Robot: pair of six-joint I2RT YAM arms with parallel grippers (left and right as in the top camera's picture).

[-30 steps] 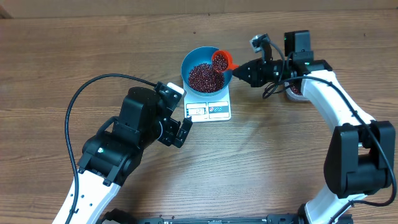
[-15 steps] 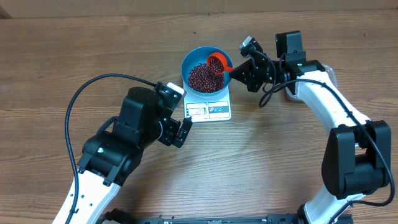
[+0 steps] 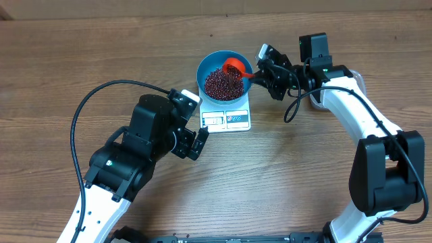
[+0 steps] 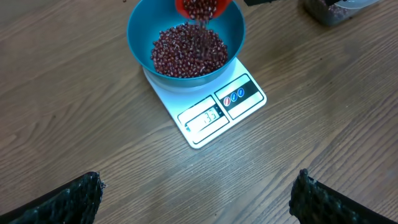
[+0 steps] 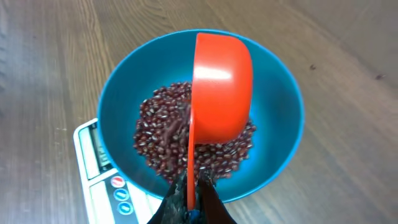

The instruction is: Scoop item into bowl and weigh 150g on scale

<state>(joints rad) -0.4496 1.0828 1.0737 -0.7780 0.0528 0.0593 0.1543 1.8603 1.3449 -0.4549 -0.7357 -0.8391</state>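
Tipped more than before, the red scoop (image 3: 233,67) in the right gripper (image 3: 256,74), squeezed tight on its handle, pours over the blue bowl (image 3: 204,67) on the white scale (image 3: 227,119). Seen from the left wrist, the left gripper (image 4: 198,180) is spread wide and holds nothing, and beans (image 4: 186,53) pile in the bowl. Seen from the right wrist, the scoop lies on its side above the beans.

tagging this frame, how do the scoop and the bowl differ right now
The scoop is orange-red; the bowl is blue. The scoop is smaller, fitting within the bowl's rim. The scoop is tipped over, spilling beans; the bowl sits upright on the scale. Both are round and carry beans.
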